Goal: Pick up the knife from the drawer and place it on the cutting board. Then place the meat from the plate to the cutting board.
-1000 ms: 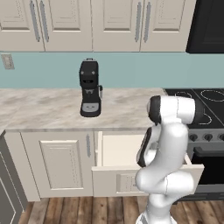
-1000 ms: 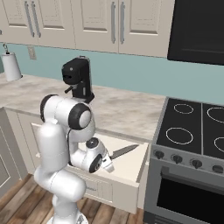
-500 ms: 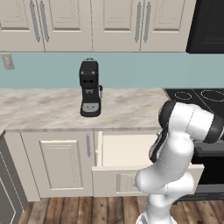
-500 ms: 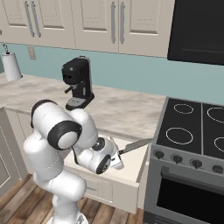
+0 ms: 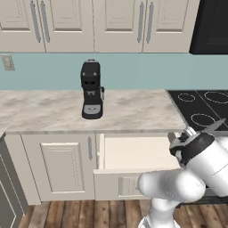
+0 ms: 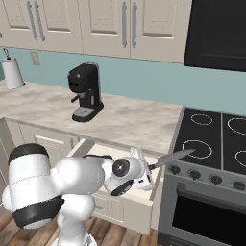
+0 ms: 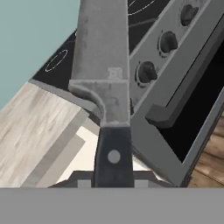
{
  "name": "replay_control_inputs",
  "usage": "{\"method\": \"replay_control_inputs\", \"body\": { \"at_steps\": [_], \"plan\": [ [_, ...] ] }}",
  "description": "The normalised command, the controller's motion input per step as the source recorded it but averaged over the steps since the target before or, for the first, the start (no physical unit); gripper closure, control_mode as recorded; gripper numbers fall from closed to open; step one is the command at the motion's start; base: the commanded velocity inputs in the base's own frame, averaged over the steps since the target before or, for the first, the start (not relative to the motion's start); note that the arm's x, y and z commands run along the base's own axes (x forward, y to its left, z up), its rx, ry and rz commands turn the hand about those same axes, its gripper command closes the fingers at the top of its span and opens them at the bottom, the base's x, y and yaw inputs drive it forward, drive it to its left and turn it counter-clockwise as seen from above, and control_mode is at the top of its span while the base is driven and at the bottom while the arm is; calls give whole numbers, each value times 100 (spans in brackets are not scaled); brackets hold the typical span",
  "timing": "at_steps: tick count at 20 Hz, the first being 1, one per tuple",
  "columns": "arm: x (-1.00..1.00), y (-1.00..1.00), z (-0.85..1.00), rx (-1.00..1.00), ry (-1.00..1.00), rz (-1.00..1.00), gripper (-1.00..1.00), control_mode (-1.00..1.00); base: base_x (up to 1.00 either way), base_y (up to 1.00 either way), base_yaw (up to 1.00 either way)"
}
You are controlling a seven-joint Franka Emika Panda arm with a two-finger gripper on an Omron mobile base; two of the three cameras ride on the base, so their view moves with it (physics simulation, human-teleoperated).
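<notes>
My gripper is shut on the black handle of the knife, whose grey blade points right toward the stove front. In the left base view the gripper sits at the right end of the open cream drawer, and the knife's blade tip pokes up beside the cooktop. The hand view looks along the knife, with the handle at the bottom and the blade reaching over the stove knobs. The drawer stands pulled out under the counter. The cutting board, the meat and the plate are out of view.
A black coffee machine stands on the marble counter. The black stove with its knobs and oven handle is right of the drawer. A paper towel roll stands at the far left. Cream cabinets hang above.
The arm has swung round and carried the knife to the right, out over the drawer's right end toward the stove. The grip on the handle has held.
</notes>
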Motion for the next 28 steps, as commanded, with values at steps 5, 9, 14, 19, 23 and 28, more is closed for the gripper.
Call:
{"method": "replay_control_inputs", "body": {
  "at_steps": [5, 9, 14, 19, 23, 28],
  "plan": [
    [-7, -32, 100, 0, 8, -7, 100, -100, 0, 0, 0],
    [-16, -6, 95, 0, 12, 0, 100, -100, 0, 0, 0],
    [-55, 45, 9, 0, -2, 0, 100, -100, 0, 0, 0],
    [-13, 63, 1, -7, -12, 2, 100, -100, 0, 0, 0],
    [0, 51, 28, -5, 3, 0, 100, -100, 0, 0, 0],
    [0, 31, 42, 0, 15, 2, 100, -100, 0, 0, 0]
  ]
}}
